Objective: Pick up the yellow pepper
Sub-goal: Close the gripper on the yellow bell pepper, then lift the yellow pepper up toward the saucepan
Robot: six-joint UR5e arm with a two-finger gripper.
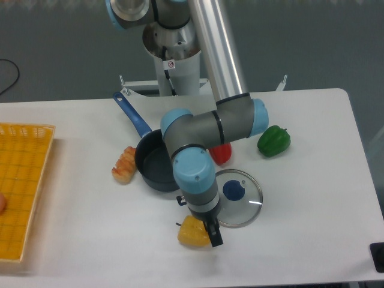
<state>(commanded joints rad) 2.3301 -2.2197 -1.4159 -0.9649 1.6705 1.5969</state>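
The yellow pepper [191,233] lies on the white table near the front edge, its dark stem pointing left. My gripper [207,237] comes down from above, right at the pepper's right side. One dark finger [214,236] shows against the pepper's right flank. The jaws are open, not closed on the pepper.
A glass lid with a blue knob [240,201] lies just right of the gripper. A dark pan with a blue handle [150,162] sits behind, with a toy pastry [124,165] to its left. The arm partly hides a red pepper [221,154]; a green pepper [273,140] lies to its right. A yellow basket [21,192] is at the left edge.
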